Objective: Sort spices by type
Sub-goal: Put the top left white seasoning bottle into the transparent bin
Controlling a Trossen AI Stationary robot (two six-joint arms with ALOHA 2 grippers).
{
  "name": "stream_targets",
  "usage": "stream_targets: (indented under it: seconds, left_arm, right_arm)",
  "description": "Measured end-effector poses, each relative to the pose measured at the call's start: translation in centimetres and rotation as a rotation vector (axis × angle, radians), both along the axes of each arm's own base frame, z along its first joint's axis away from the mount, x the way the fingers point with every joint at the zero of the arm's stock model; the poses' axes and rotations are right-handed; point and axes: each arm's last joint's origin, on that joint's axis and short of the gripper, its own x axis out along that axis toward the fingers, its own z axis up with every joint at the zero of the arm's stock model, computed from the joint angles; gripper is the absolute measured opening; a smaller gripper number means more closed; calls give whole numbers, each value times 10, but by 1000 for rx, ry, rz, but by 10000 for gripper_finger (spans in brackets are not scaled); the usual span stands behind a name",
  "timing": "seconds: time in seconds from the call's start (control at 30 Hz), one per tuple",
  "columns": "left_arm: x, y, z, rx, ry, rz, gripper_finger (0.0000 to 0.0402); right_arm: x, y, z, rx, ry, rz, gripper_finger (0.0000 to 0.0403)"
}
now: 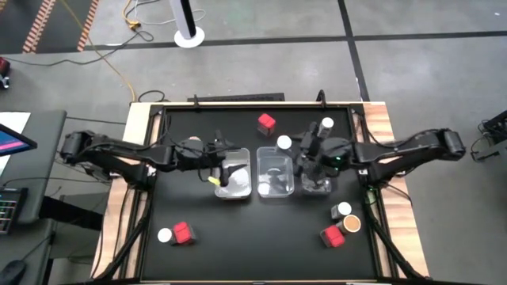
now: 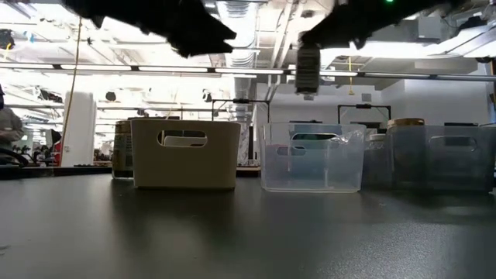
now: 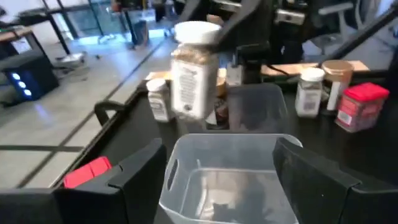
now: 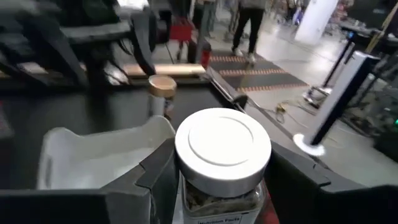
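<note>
Table (image 1: 198, 253): black top, two clear trays and one off-white tray in a row at centre.
Right gripper (image 1: 315, 154): fingers closed on a white-lidded jar (image 4: 222, 163), lifted above the middle tray.
Jar axis: upright, lid up, hanging off the table in the low view; the middle tray (image 1: 275, 174) lies directly beneath it.
Left gripper (image 1: 227, 162): empty, fingers spread wide over the left tray (image 3: 227, 177).
Nearer arm: the right.

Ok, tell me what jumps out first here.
The right end effector grips a white-lidded jar raised over the middle of the table, above the two clear trays and one off-white tray lined up there. The left end effector hangs open over the left tray. Loose red boxes and jars lie scattered around the black tabletop.
</note>
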Motion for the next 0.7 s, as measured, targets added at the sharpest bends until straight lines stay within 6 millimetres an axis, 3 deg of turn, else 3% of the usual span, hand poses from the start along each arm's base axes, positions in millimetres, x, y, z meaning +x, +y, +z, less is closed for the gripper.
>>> stream_targets:
  seconds: [0.17,0.27,0.47,0.7]
  left_arm:
    - [-28,0,-15,25,-174,-9,283]
    - [-46,0,-25,44,-173,-11,283]
    - [-66,1,-34,50,-183,-11,283]
    - [-68,1,-37,8,-172,-10,284]
  right_arm:
    - [-20,5,-16,34,-65,24,223]
    - [-23,6,-17,40,-69,36,223]
    - [-9,-5,-24,86,-73,134,223]
    - [14,-25,-43,124,-73,224,222]
